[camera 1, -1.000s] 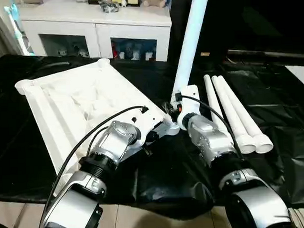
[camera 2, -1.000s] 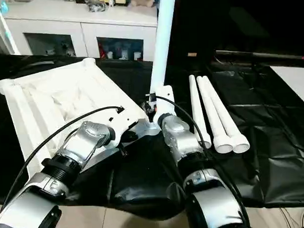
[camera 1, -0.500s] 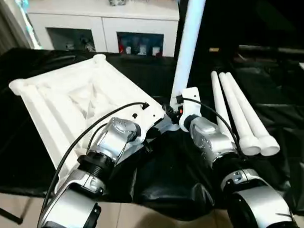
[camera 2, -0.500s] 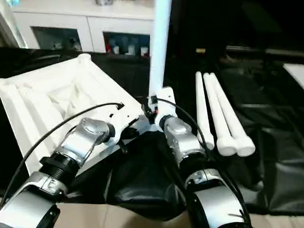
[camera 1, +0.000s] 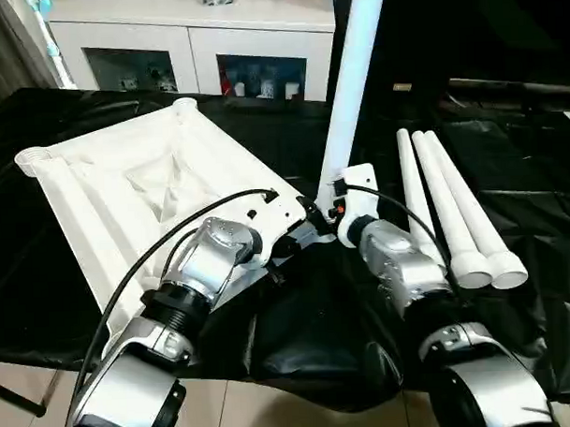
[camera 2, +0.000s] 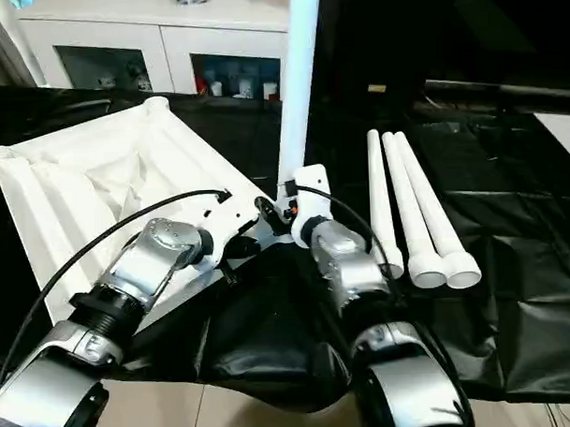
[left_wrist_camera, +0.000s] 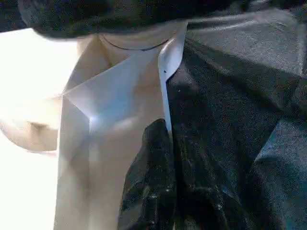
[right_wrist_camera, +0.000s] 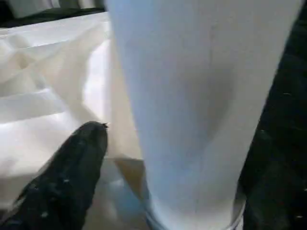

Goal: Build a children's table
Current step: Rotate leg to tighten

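Black sheeting (camera 1: 508, 168) covers the work surface, a white cabinet (camera 1: 195, 39) along the frame's top. Centre frame, the right gripper (camera 1: 334, 210) sits at the foot of the upright leg (camera 1: 351, 80), one black finger (right_wrist_camera: 62, 177) standing clear of the tube, jaws apart, nothing gripped. That leg rises straight up from the tabletop's (camera 1: 125, 191) near corner socket, long axis vertical. Just left, the left gripper (left_wrist_camera: 165, 191) is clenched tight, pressed against the tabletop's edge. Three spare legs (camera 1: 453, 208) lie side by side at right, nearer the right arm, nothing blocking the way.
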